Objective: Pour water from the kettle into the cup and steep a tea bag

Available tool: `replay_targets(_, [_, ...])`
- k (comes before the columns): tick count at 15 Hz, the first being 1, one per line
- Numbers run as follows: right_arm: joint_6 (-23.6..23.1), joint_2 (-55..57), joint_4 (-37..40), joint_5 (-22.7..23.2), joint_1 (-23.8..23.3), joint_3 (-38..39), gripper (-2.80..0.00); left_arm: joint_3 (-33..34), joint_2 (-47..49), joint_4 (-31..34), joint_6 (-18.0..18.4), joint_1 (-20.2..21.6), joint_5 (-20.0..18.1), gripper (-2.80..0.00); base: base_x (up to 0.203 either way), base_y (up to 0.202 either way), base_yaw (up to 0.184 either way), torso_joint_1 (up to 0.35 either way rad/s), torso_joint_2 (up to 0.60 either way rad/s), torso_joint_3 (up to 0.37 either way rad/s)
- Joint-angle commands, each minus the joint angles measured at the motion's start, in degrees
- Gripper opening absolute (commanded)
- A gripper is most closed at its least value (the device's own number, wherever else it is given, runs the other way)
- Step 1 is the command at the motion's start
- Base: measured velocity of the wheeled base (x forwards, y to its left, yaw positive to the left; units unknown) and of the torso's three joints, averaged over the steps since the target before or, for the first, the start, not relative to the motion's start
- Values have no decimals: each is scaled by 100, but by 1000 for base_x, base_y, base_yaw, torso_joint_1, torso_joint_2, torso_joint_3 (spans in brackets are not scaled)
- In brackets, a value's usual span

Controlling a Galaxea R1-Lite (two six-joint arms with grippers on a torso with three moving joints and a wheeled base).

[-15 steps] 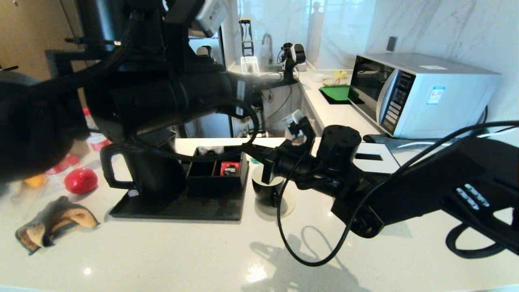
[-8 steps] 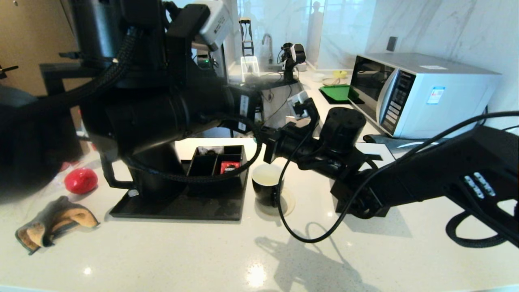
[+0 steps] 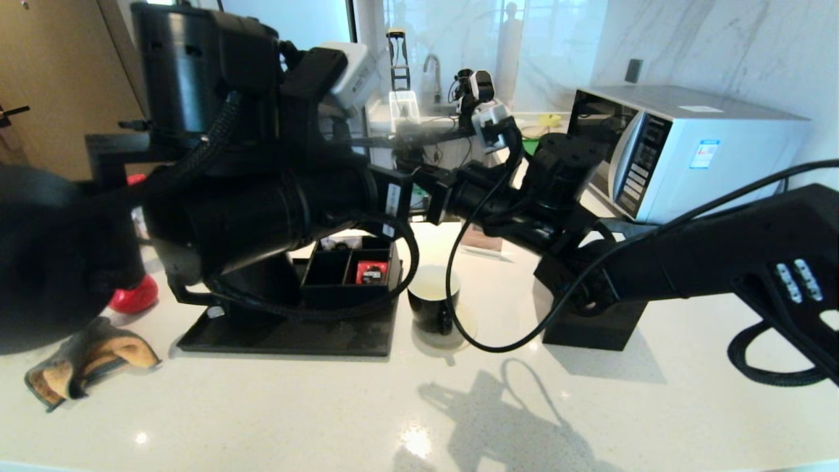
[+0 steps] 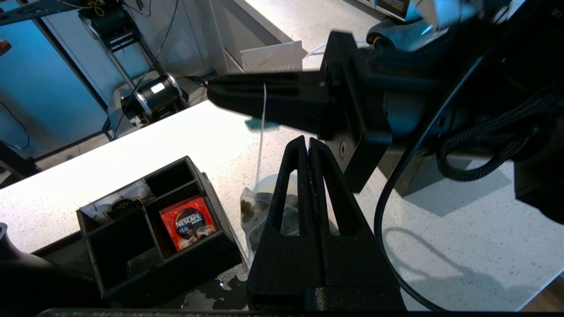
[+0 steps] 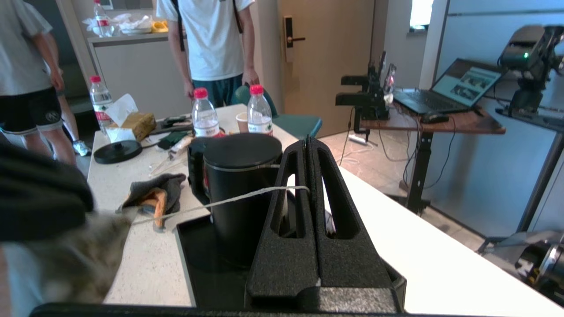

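My right gripper (image 5: 308, 143) is shut on the tea bag's white string (image 5: 211, 204), high above the counter. From it the string runs to the translucent tea bag (image 4: 255, 215) of dark leaves. The cup (image 3: 431, 300) is a small black mug with a white inside. My left gripper (image 4: 307, 143) is shut on the tea bag, high above the counter. The tall black kettle (image 5: 240, 185) stands on the black tray (image 3: 288, 335); in the head view my left arm hides most of it. That view hides both sets of fingertips.
A black divided box (image 3: 354, 272) with a red Nescafé packet (image 4: 189, 222) sits on the tray, with spilled water (image 4: 211, 295) beside it. A black block (image 3: 596, 328) and a microwave (image 3: 682, 151) lie right; a glove (image 3: 85, 360) and a red object (image 3: 134, 295) left. Bottles (image 5: 205, 112) stand behind.
My right arm has risen from the cup's mouth to well above it, drawing the string away from the tea bag. My left arm has shifted slightly down.
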Motion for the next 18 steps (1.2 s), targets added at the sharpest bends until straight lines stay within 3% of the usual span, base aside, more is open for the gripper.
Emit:
replay_targets(1, [7, -62, -1, 16, 9, -76, -280, 3, 71, -6, 1, 16, 17, -280, 0, 0, 0, 0, 0, 0])
replay_targets(12, [-2, -185, 1, 16, 7, -76, -280, 366, 21, -6, -245, 25, 17, -280, 0, 0, 0, 0, 0, 0])
replay_targets(13, [-2, -185, -1, 16, 1, -76, -280, 390, 13, -6, -245, 25, 35, 0, 0, 0, 0, 0, 0, 0])
replay_targets(18, [-2, -220, 8, 16, 0, -67, -280, 478, 5, -6, -254, 25, 39, 0, 0, 0, 0, 0, 0, 0])
